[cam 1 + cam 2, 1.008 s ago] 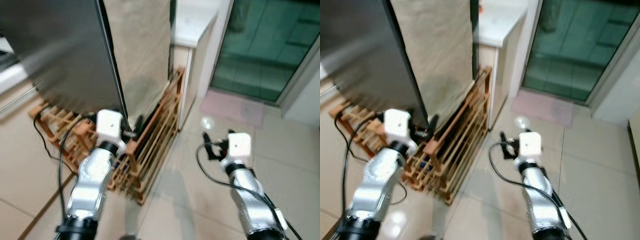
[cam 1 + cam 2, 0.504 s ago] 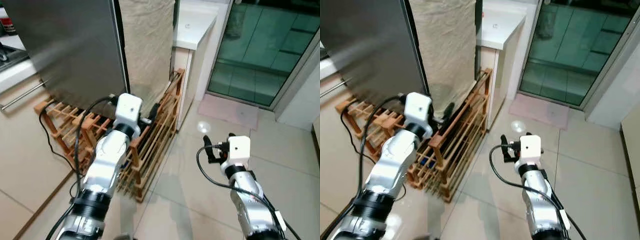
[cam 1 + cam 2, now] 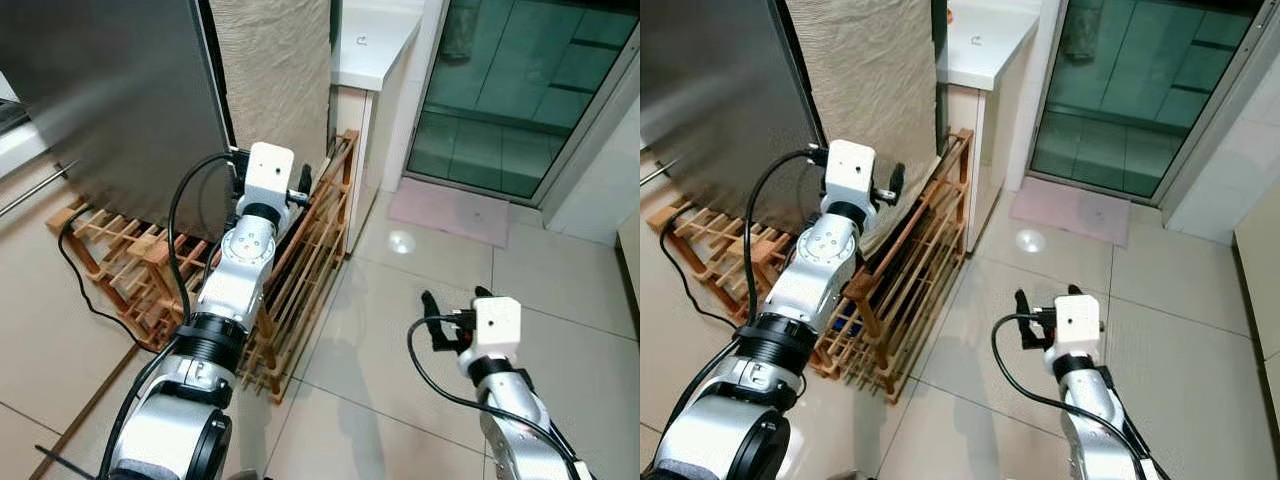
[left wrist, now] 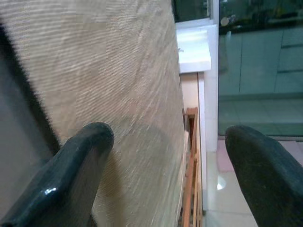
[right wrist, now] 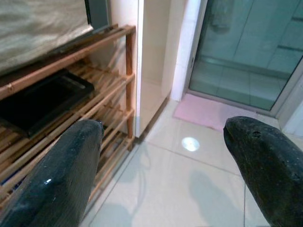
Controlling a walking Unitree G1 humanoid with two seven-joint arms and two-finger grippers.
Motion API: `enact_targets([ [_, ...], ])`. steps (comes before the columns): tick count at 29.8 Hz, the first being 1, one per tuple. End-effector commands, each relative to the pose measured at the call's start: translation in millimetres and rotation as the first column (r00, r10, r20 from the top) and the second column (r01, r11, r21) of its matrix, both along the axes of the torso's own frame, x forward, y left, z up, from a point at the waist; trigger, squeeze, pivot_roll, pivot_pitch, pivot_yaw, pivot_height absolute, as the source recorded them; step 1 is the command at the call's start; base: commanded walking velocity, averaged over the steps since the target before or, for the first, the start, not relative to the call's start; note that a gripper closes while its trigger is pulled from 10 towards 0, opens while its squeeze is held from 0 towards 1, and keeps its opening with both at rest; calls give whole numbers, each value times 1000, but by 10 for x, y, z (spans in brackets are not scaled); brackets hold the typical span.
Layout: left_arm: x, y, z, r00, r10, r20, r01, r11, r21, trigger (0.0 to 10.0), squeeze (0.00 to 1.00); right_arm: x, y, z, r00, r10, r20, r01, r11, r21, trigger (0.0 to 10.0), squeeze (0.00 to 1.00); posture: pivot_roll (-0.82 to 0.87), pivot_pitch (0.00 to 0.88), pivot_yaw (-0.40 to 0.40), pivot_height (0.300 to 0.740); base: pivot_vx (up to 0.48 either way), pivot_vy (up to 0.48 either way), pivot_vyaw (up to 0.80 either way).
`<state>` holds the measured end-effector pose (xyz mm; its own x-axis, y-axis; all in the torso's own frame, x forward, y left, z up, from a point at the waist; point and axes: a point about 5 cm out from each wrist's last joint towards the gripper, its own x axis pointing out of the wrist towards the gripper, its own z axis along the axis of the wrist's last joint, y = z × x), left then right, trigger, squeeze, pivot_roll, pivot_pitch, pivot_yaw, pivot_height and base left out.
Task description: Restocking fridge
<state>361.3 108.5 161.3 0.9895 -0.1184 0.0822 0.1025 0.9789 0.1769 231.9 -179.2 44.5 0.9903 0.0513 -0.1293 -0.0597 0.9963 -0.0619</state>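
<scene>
The fridge (image 3: 110, 100) stands at the left, a dark steel front with a beige textured side (image 3: 270, 70). My left gripper (image 3: 271, 178) is raised against the corner where the two faces meet. Its fingers (image 4: 71, 179) are open, and the beige side panel (image 4: 118, 94) lies between them with nothing held. My right gripper (image 3: 455, 300) hovers low over the tiled floor on the right, open and empty; its fingers (image 5: 57, 179) point toward the glass door. No groceries are visible.
A slatted wooden rack (image 3: 310, 260) leans at the fridge's foot, with a black tray (image 5: 42, 99) on a shelf. A black cable (image 3: 75, 280) trails across the floor. A white counter (image 3: 375, 45), a glass door (image 3: 510, 90) and a pink mat (image 3: 455, 210) lie beyond.
My left arm has risen and reached forward to the fridge's corner. The right gripper has dropped lower and nearer to me. The head camera has shifted too.
</scene>
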Motion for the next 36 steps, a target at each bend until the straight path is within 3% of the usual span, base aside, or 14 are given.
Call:
enact_targets([
  [1,-104,115,-55,1000,-10,-7,10,1000,-5,10000,0,40,-10,59,1000,1,18,-1,1000,-5,10000,0,-83,0,19,731,0,0,0],
  [8,-436,316,-266,995,-77,-59,75,996,-36,10000,0,138,56,81,999,16,30,-16,1000,6,10000,0,-14,0,13,731,0,0,0],
  [14,-760,527,-303,990,-138,-19,135,985,-110,10000,0,250,54,252,994,-43,102,41,999,20,10000,0,14,0,6,731,0,0,0],
  [21,-1049,645,-426,986,-144,-81,135,986,-101,10000,0,180,74,447,990,-41,135,36,999,35,10000,0,22,0,-3,731,0,0,0],
  [31,-1066,597,-389,983,-164,-80,155,982,-105,10000,0,76,129,551,993,-11,115,3,997,73,10000,0,31,0,4,731,0,0,0],
  [36,-1050,589,-358,987,-144,-73,134,983,-123,10000,0,59,106,486,997,-33,73,28,996,79,10000,0,64,0,-18,731,0,0,0],
])
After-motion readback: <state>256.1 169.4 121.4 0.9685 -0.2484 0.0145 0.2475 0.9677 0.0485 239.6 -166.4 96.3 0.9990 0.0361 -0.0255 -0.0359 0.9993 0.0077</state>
